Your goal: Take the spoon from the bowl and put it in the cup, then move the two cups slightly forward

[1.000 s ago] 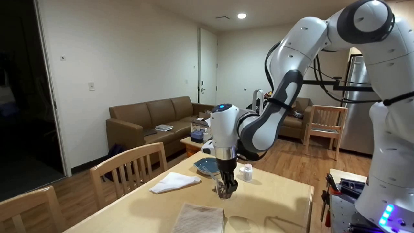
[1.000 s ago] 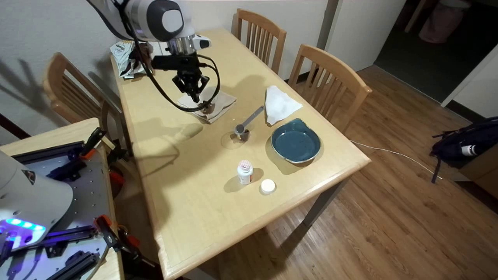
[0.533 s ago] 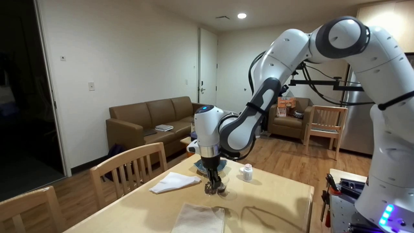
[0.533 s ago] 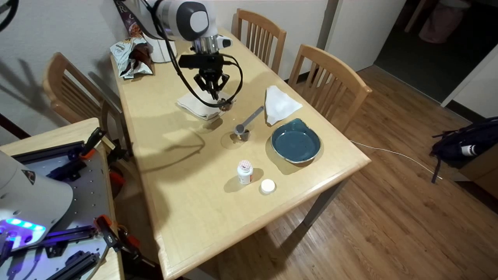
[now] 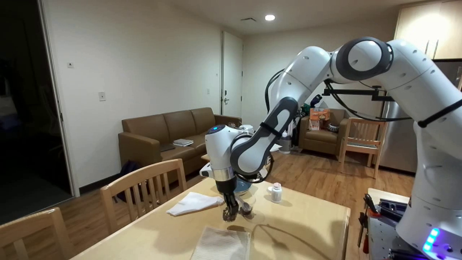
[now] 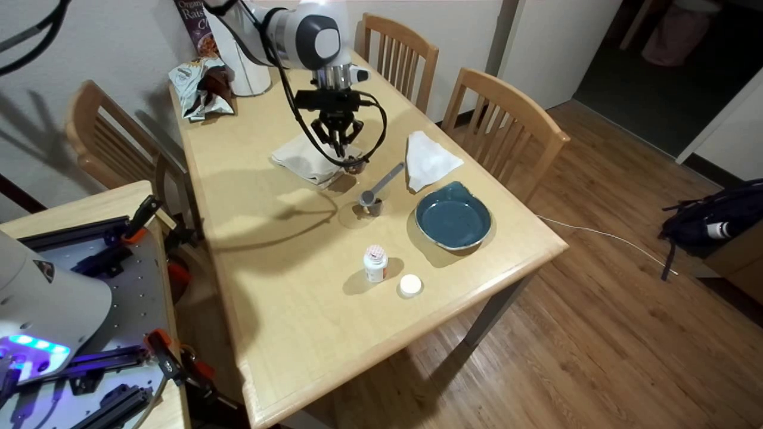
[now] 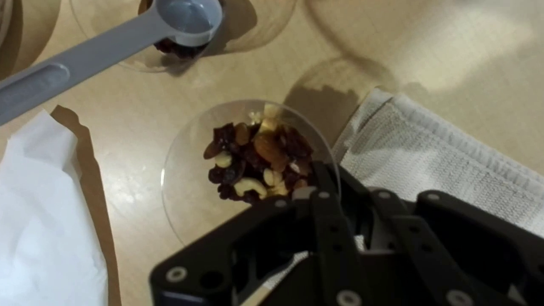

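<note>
In the wrist view a clear cup point(image 7: 238, 161) of nuts and dried fruit is pinched at its rim by my black gripper point(image 7: 333, 170), one finger inside the wall. This same cup point(image 6: 355, 165) hangs at the gripper point(image 6: 338, 152) in an exterior view; whether its base touches the table I cannot tell. The other clear cup point(image 6: 371, 207), with dark contents, stands on the table beside it. A grey spoon point(image 6: 384, 182) leans in that cup, its scoop point(image 7: 189, 19) at the top and its handle sticking out. The teal bowl point(image 6: 453, 220) has nothing in it.
A folded beige cloth point(image 6: 307, 158) lies close to the held cup. White napkin point(image 6: 429, 161), white bottle point(image 6: 375, 265) and white lid point(image 6: 410, 285) share the table. A snack bag point(image 6: 205, 89) and a white roll point(image 6: 247, 77) stand at the far end. Chairs line the sides.
My gripper has carried the cup of nuts from over the beige cloth toward the white napkin. The spoon, the other cup and the bowl have stayed in place.
</note>
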{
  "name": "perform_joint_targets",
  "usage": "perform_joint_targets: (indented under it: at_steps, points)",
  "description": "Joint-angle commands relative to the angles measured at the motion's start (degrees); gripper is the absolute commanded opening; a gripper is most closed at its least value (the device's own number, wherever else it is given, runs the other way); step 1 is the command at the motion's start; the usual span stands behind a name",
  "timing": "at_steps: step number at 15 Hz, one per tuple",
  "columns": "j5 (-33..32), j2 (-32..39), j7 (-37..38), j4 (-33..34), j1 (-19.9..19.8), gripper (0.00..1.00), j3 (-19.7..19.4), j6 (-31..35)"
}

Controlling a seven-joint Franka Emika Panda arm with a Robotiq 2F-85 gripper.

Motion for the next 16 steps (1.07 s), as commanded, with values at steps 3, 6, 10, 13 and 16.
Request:
perform_joint_targets:
  at_steps: [3,6,10,13,16]
  points:
    - [2.08,2.59,-2.60,5.32,-1.33,0.04,1.87,-8.53]
    - [2.70,3.16,-2.17,6.93,-1.24,0.04,2.08,-12.49]
    - [3.36,4.23,-4.92,8.60,-2.08,0.05,3.27,-13.57]
    - [4.75,4.80,-6.19,9.52,-2.59,0.05,4.03,-15.42]
    - [4.21,4.92,-3.75,9.91,-1.85,0.05,3.05,-15.23]
